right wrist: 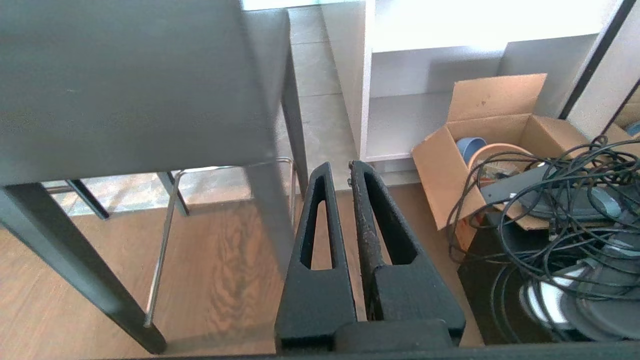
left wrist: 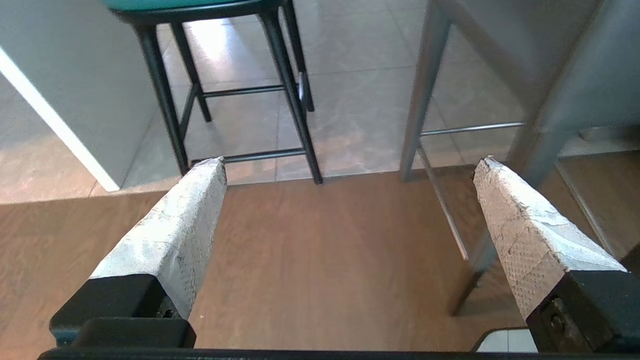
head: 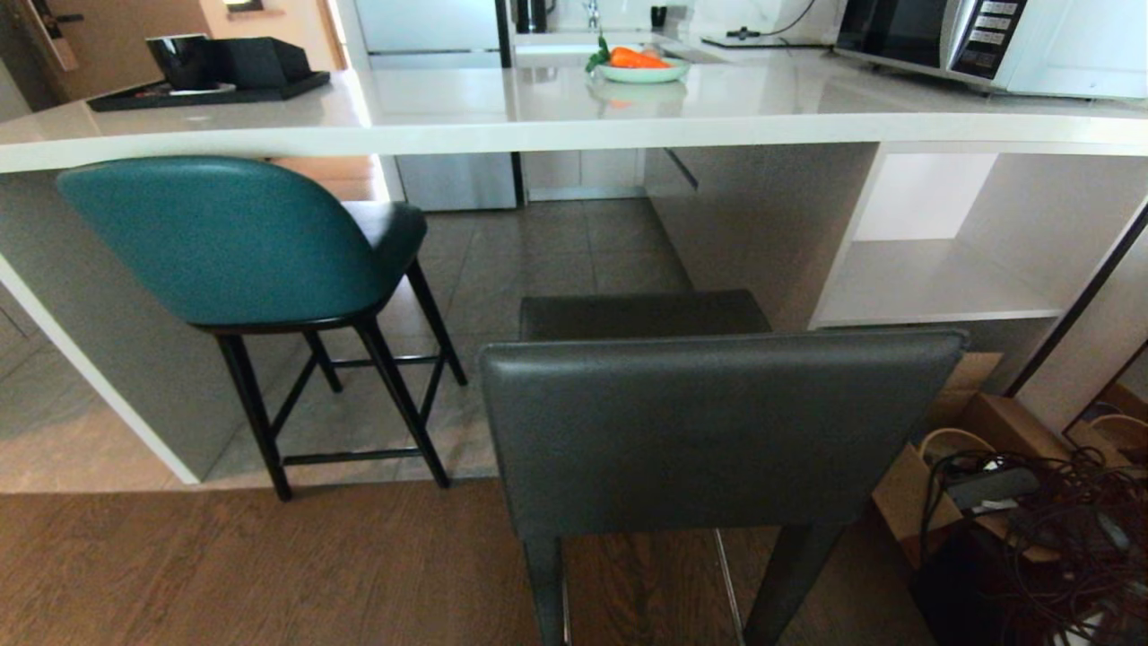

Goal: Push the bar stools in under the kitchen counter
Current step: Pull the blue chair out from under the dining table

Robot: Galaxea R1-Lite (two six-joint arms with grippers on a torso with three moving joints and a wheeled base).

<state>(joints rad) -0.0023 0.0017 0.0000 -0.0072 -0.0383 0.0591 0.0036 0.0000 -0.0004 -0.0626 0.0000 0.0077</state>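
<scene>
Two stools stand before you, and neither is fully home: the teal stool (head: 229, 242) sits at the left with its seat already partly beneath the slab of the desk (head: 538, 121), while the grey stool (head: 717, 422) stands well back on the wood floor (head: 179, 565), its back nearest you and its seat short of the desk's edge. That one looks like your first job, since its broad flat back gives you a surface to press against. Your left gripper (left wrist: 350, 167) hangs low with jaws spread wide and nothing between them, looking toward the legs of both stools; your right gripper (right wrist: 337, 172) has its jaws nearly clenched together, grasping nothing, beside the grey stool's leg. Mind the cardboard box (right wrist: 480, 145) and tangled cables (right wrist: 565, 200) to the right (they crowd the white shelf (head: 933, 283), so push straight).
</scene>
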